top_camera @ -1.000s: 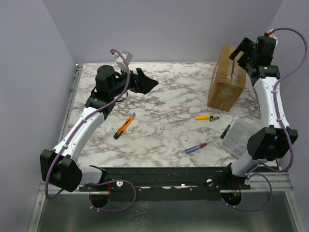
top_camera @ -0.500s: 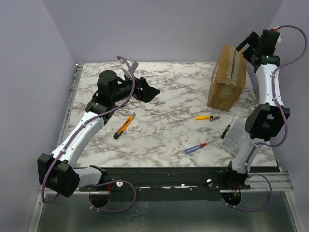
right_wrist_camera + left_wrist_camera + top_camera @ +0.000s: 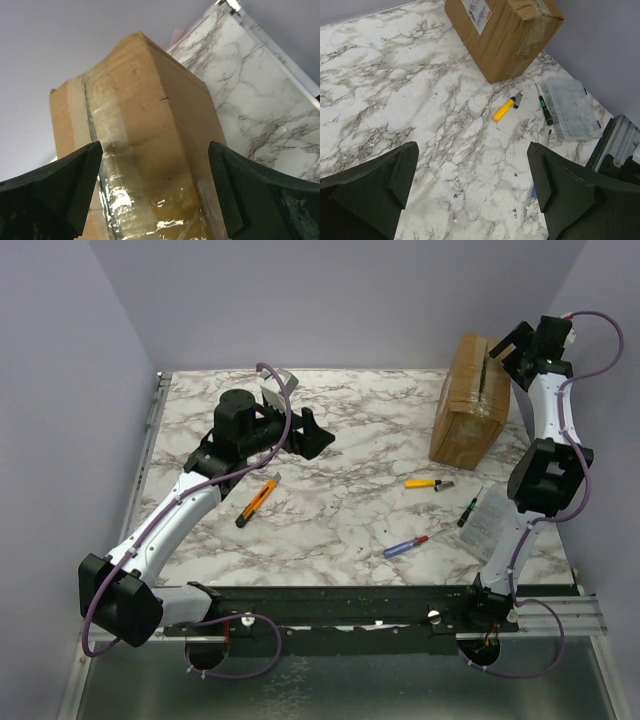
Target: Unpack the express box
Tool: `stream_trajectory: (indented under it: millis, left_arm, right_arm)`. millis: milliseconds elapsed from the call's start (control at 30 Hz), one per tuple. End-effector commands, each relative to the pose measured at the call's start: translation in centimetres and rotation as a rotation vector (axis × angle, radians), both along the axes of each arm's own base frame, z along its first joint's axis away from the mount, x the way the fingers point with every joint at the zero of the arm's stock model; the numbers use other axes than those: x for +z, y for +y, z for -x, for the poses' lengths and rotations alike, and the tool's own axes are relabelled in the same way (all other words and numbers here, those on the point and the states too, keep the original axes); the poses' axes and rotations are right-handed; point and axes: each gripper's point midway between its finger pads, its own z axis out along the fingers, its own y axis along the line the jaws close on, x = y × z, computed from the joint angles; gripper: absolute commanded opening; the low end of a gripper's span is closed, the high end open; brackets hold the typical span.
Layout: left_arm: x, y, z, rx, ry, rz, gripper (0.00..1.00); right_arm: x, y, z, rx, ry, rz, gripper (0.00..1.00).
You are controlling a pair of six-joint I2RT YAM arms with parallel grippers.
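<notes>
Right gripper [image 3: 156,192]: fingers apart, the taped face of the express box [image 3: 150,115] just ahead between them, likely lined up for opening. Left gripper [image 3: 472,187]: fingers apart, empty, box well beyond fingertips

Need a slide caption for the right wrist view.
Open right end effector facing the taped seam of the box, table beyond.

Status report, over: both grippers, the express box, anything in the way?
Left gripper open, empty, above the table. Right gripper open, just short of taped face of express box. Box upright, taped shut. Yellow-handled tool beside it, not blocking.
</notes>
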Motion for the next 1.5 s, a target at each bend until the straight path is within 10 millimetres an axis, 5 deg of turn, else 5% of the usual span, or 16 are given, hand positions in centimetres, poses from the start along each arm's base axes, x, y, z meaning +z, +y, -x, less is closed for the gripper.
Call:
stream_trajectory:
  millis: [0, 167, 600, 800, 1100, 1467]
  left_arm:
    - [0.8, 0.1, -0.1, 0.024, -0.008, 0.023, 0.99]
    - [0.3, 0.7, -0.7, 0.066, -0.011, 0.01, 0.99]
    - [-0.4, 0.5, -1.0, 0.067, 0.029, 0.02, 0.99]
    - [-1.7, 0.4, -1.7, 0.075, 0.078, 0.02, 0.99]
    - [-4.8, 0.1, -2.7, 0.091, 0.168, -0.003, 0.99]
    - [-9.4, -1.2, -3.4, 0.055, 0.322, -0.013, 0.98]
  right_arm:
    - [-0.8, 1.6, -1.0, 0.111, -0.02, -0.072, 0.98]
    - [-2.3, 5.6, -0.6, 0.297, -0.024, -0.199, 0.84]
    - [-3.0, 16.7, 5.9, 0.621, -0.129, -0.521, 0.89]
    - [-3.6, 22.3, 6.2, 0.665, -0.113, -0.515, 0.89]
    - [-4.2, 27.6, 5.5, 0.619, -0.095, -0.58, 0.89]
    - [-4.6, 31.1, 11.6, 0.464, -0.114, -0.809, 0.93]
